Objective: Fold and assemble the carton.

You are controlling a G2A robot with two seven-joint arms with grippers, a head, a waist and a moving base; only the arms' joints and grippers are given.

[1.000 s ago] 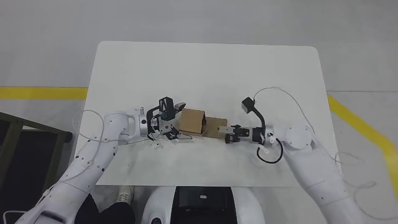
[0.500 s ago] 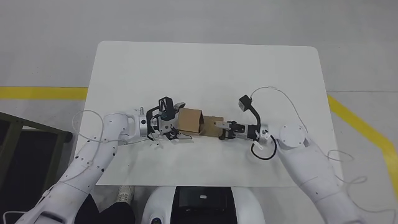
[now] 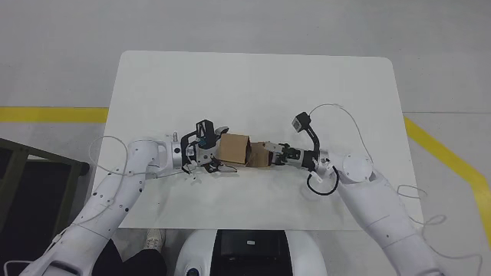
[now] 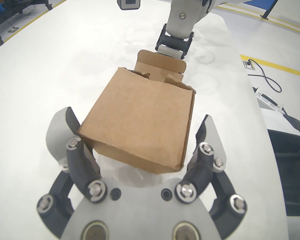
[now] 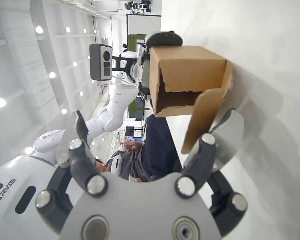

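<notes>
Left gripper (image 4: 137, 120), jaws spread, bracketed the closed end of the carton (image 4: 145, 101), which lay on the table (image 3: 253, 84); one pad touched a corner and the other stood just off it. Right gripper (image 5: 155, 117), likewise spread, bore one finger (image 5: 228, 128) against the half-raised end flap (image 5: 202, 116). We judged that the unclamped carton could slide or skew under this push, and that the flap could buckle or catch on the mouth's ragged inner edge. A white cable (image 3: 336, 108) looped beside the right arm.
</notes>
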